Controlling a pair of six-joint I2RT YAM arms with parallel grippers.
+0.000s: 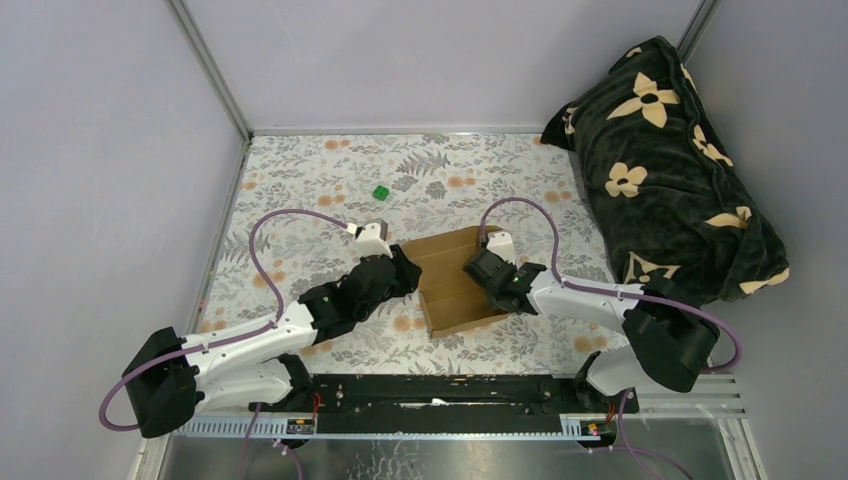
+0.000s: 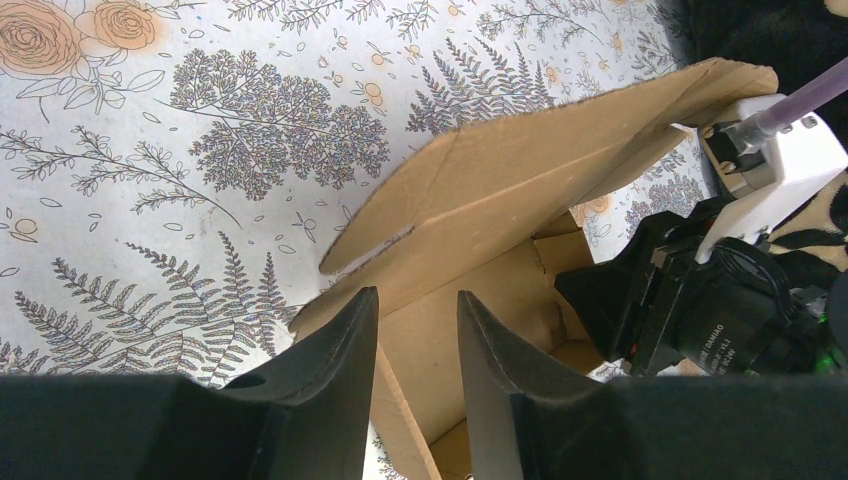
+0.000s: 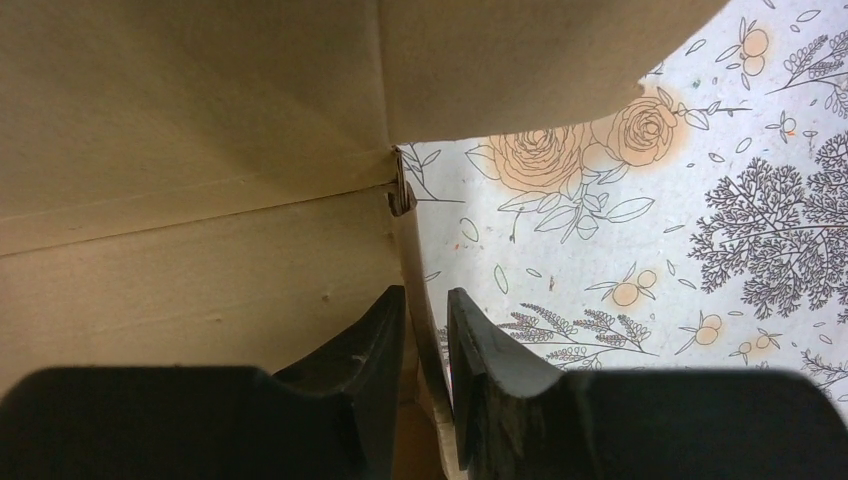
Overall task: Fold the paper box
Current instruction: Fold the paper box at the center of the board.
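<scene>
The paper box (image 1: pixel 455 280) is plain brown cardboard, half raised, lying open at the middle of the flowered table. My left gripper (image 1: pixel 405 272) is at its left side. In the left wrist view its jaws (image 2: pixel 418 315) stand apart above a box wall, with a big flap (image 2: pixel 520 180) leaning above them. My right gripper (image 1: pixel 487 270) is at the box's right side. Its jaws (image 3: pixel 425 310) are narrowly apart with the thin edge of the right wall (image 3: pixel 412 250) between them; a slim gap still shows at one finger.
A tiny green cube (image 1: pixel 380 192) lies on the table beyond the box. A dark flowered cushion (image 1: pixel 665 170) fills the back right corner. Grey walls close the table at the left and the back. The right arm's wrist (image 2: pixel 700 310) shows in the left wrist view.
</scene>
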